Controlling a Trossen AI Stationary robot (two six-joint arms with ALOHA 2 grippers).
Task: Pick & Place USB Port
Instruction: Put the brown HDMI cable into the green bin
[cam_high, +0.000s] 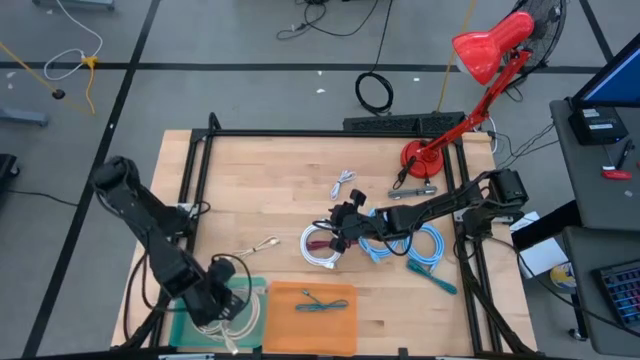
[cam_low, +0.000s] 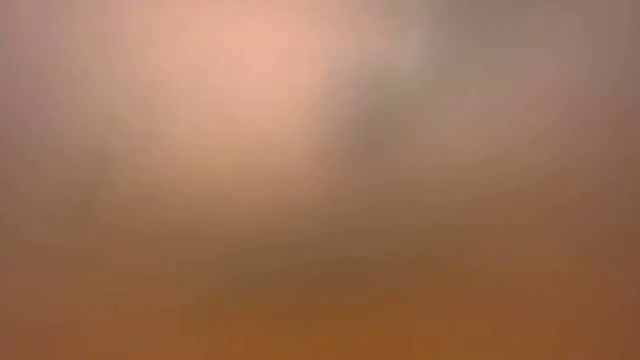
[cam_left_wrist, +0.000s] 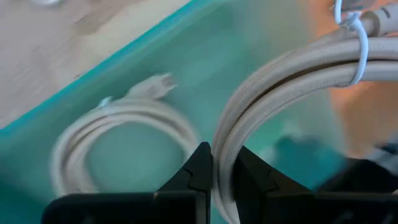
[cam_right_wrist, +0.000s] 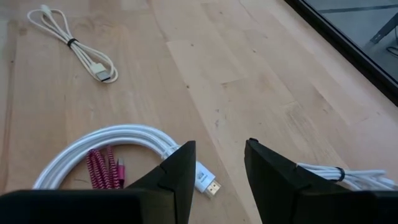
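A: Where's the cable?

B: A beige coiled cable (cam_left_wrist: 273, 81) is pinched in the left gripper (cam_left_wrist: 222, 171) above the teal bin (cam_left_wrist: 249, 43), which sits at the table's near-left edge beside the orange tray (cam_high: 310, 302). Another coil (cam_left_wrist: 118, 134) lies inside.

A: And the right gripper (cam_right_wrist: 219, 163)?

B: Fingers apart, empty, hovering over the white cable (cam_right_wrist: 118, 140) mid-table, with bare wood ahead.

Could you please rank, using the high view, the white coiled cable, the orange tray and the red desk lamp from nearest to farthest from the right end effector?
From the right end effector:
1. White coiled cable, just below it at the table's middle.
2. Orange tray, farther along the table's near edge.
3. Red desk lamp, farthest, by the far right corner.
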